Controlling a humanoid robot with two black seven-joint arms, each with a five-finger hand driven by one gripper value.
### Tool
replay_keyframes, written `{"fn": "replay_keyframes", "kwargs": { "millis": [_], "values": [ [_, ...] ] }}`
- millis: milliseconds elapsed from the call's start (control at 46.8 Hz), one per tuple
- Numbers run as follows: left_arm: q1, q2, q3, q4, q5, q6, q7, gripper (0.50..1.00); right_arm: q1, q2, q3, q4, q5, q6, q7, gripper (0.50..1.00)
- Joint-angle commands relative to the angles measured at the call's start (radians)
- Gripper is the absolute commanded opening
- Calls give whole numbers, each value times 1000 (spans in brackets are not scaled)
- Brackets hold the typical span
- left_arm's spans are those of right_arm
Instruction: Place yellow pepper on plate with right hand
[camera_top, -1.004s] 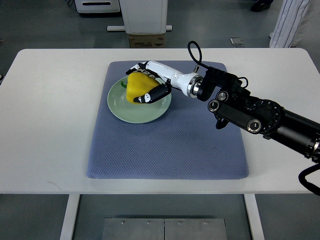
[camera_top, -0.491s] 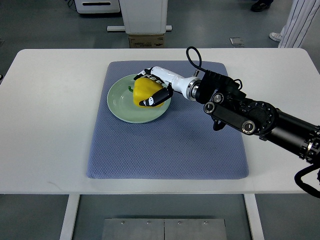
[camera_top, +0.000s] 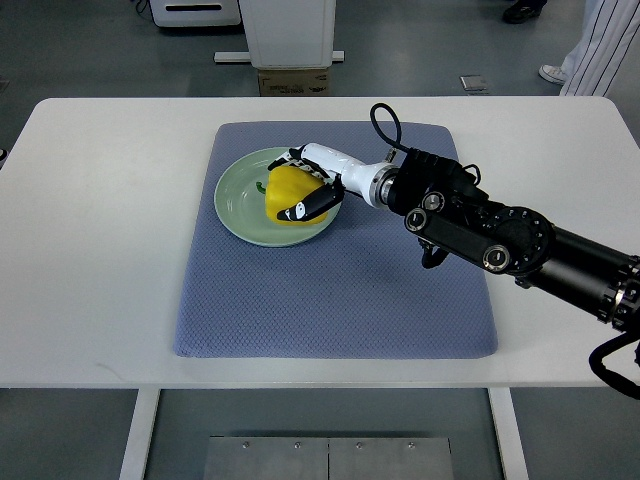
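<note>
Yellow pepper (camera_top: 285, 193) is sitting on the right part of the green plate (camera_top: 235, 200), and we are judging the lowering the step in hand: fingers should be staying closed so it settles without rolling. Over the right part of the plate, the right hand (camera_top: 312, 185) is gripping the pepper, forearm stretching rightward.

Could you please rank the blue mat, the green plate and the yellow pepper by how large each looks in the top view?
1. Blue mat, by far the largest; it lies under the others.
2. Green plate, covering a small part of the mat.
3. Yellow pepper, smallest, sitting on the plate and partly hidden by the right hand.
</note>
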Motion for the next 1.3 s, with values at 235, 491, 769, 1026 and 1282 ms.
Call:
{"fn": "replay_keyframes", "kwargs": {
  "millis": [235,491,769,1026,1282],
  "values": [
    [0,0,0,0,0,0,0,1000,-11,0,0,18,56,-8,12,870],
    [0,0,0,1,0,0,0,1000,-12,0,7,15,80,-8,12,998],
    [0,0,0,1,0,1,0,1000,-12,0,60,14,106,-8,12,1000],
    [0,0,0,1,0,1,0,1000,-55,0,204,14,106,-8,12,995],
    [0,0,0,0,0,0,0,1000,-140,-1,376,3,111,-8,14,995]
  ]
}}
